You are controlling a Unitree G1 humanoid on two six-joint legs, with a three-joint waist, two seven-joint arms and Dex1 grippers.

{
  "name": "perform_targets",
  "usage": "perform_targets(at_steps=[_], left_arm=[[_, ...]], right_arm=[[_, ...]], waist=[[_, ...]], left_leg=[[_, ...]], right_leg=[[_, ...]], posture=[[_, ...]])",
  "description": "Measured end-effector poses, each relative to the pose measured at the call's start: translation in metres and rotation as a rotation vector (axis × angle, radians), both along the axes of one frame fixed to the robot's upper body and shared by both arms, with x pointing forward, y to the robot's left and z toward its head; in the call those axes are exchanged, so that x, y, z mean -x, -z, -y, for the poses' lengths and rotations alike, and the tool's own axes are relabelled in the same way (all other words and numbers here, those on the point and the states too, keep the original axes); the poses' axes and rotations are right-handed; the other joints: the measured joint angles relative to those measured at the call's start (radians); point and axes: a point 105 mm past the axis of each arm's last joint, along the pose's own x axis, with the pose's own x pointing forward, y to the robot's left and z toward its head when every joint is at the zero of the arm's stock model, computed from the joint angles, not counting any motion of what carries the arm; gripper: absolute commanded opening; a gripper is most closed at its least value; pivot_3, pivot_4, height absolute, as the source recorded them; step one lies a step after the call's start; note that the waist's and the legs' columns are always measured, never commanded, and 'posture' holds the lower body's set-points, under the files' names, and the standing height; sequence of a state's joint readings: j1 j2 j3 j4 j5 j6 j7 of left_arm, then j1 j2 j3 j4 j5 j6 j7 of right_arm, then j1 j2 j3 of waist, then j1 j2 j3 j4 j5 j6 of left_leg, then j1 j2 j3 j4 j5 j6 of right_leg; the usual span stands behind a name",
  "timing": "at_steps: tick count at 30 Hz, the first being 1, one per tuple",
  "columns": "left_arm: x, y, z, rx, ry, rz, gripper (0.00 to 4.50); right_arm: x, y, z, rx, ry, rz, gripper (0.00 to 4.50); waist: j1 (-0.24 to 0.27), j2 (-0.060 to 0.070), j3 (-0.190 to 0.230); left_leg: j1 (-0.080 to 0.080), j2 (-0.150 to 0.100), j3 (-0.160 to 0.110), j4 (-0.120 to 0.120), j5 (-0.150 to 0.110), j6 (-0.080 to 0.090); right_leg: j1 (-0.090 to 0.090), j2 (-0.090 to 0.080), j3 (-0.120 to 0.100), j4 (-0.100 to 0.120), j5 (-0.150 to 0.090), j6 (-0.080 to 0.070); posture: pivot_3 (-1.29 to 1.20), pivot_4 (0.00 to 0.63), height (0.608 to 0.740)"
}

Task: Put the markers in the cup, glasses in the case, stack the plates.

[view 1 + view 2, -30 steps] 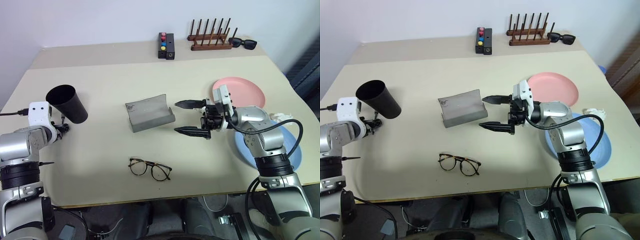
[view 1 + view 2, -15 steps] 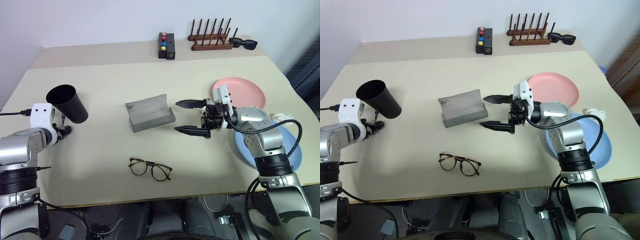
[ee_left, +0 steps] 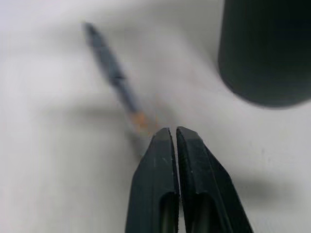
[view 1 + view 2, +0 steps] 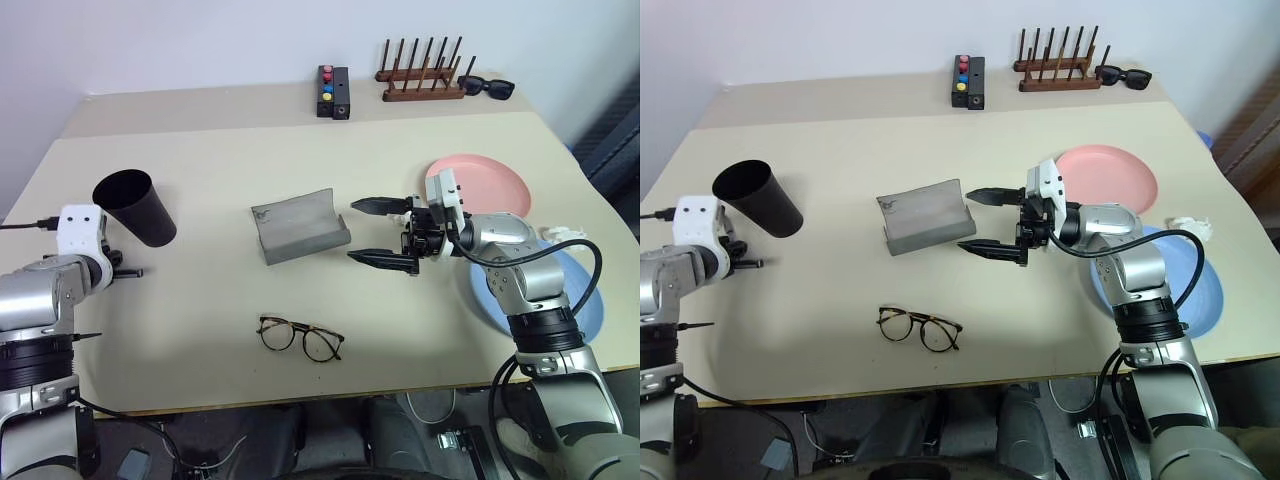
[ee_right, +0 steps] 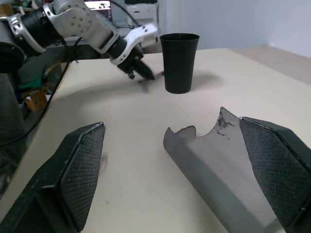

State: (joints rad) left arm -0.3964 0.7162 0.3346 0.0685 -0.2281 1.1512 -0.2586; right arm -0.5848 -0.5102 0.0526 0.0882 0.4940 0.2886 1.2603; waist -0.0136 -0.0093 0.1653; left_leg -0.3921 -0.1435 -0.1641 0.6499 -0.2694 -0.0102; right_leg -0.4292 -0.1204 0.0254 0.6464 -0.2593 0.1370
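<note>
Left gripper (image 3: 174, 133): clenched on a marker (image 3: 114, 77), the cup (image 4: 135, 207) just beside it.
Right gripper (image 4: 382, 232): spread wide, released, beside the case (image 4: 298, 227).

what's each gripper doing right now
left gripper: shut, its tips on the end of a marker beside the cup.
right gripper: open, empty, near the case.

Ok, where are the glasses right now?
In the left eye view the glasses lie folded on the table's near edge, in front of the open grey case.
</note>
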Motion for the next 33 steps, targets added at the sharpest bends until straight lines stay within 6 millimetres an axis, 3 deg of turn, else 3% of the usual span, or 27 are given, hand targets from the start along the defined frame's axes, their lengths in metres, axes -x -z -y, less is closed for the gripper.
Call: perform_targets(at_steps=[8, 17, 25, 32, 33], left_arm=[[0.019, -0.002, -0.004, 0.007, -0.009, -0.010, 0.02], [0.055, -0.002, 0.002, 0.022, 0.056, -0.013, 0.02], [0.040, -0.049, -0.014, 0.015, -0.029, 0.168, 0.02], [0.040, -0.038, -0.031, 0.023, -0.146, 0.125, 3.28], [0.040, -0.036, -0.034, 0.022, -0.165, 0.120, 3.28]], right_arm=[[-0.002, 0.000, 0.001, -0.004, 0.009, -0.002, 4.50], [-0.006, 0.003, 0.002, -0.017, 0.012, -0.003, 4.50], [-0.008, 0.006, 0.000, -0.028, 0.006, 0.000, 4.50], [-0.009, 0.006, 0.001, -0.023, 0.012, 0.009, 4.50], [-0.009, 0.005, 0.002, -0.022, 0.015, 0.010, 4.50]], waist=[[0.000, 0.000, 0.000], [0.002, 0.000, 0.000], [0.001, -0.001, 0.000], [-0.001, -0.001, 0.000], [0.000, -0.001, 0.000]], left_leg=[[0.000, 0.000, 0.000, 0.000, 0.000, 0.000], [0.000, 0.000, 0.000, 0.000, 0.000, 0.000], [0.000, 0.000, 0.000, 0.000, 0.000, 0.000], [0.000, 0.000, 0.000, -0.001, 0.000, 0.000], [0.000, 0.000, 0.000, 0.000, 0.000, 0.000]], right_leg=[[0.000, 0.000, 0.000, 0.000, 0.000, 0.000], [0.000, 0.000, 0.000, -0.001, 0.000, 0.000], [0.001, 0.000, 0.000, -0.001, 0.000, 0.000], [0.000, 0.000, 0.000, -0.001, 0.000, 0.000], [0.000, 0.000, 0.000, -0.001, 0.000, 0.000]], posture=[[0.00, 0.150, 0.740], [0.00, 0.150, 0.740], [0.00, 0.150, 0.740], [0.00, 0.150, 0.740], [0.00, 0.150, 0.740]])
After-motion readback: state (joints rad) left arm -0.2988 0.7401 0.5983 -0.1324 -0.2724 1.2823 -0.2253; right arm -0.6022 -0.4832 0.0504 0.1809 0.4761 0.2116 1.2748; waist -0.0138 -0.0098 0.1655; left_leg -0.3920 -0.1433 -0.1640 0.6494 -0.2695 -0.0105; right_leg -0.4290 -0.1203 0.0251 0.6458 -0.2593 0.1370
